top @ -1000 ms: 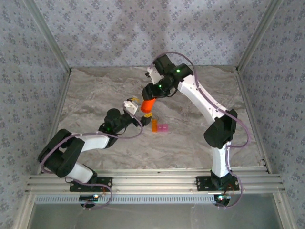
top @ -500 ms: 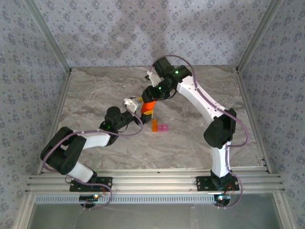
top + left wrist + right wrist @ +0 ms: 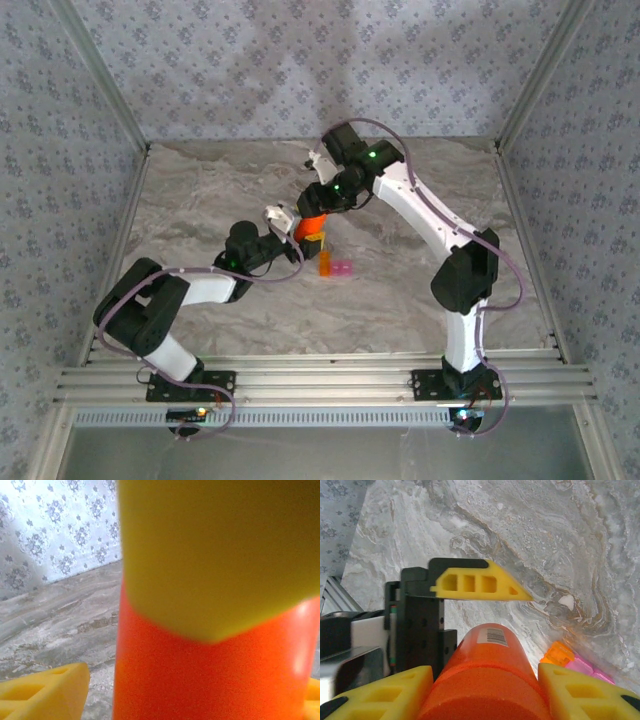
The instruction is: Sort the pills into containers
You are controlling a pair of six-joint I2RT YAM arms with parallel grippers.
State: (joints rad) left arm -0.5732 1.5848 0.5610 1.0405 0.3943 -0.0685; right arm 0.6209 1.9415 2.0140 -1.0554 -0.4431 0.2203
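Note:
My right gripper (image 3: 318, 212) is shut on a tall opaque orange bottle (image 3: 311, 226), its yellow fingers (image 3: 380, 695) pressing both sides of the bottle (image 3: 490, 680). My left gripper (image 3: 297, 238) stands open around the bottle's lower end. One of its yellow fingers (image 3: 480, 584) stays apart from the bottle. In the left wrist view the bottle (image 3: 210, 670) sits between the left fingers (image 3: 45, 690) with a gap, and a blurred yellow pad covers its top. The containers, one orange (image 3: 325, 264) and one pink (image 3: 343, 269), rest joined on the table just right of the bottle. The pills are hidden.
The marble tabletop (image 3: 200, 200) is walled by patterned panels on three sides. An aluminium rail (image 3: 320, 380) with both arm bases runs along the near edge. A small white patch of the marble pattern shows beyond the containers (image 3: 559, 654).
The right arm has held the bottle nearly still. The left gripper has reached forward around the bottle's end and its jaws have narrowed.

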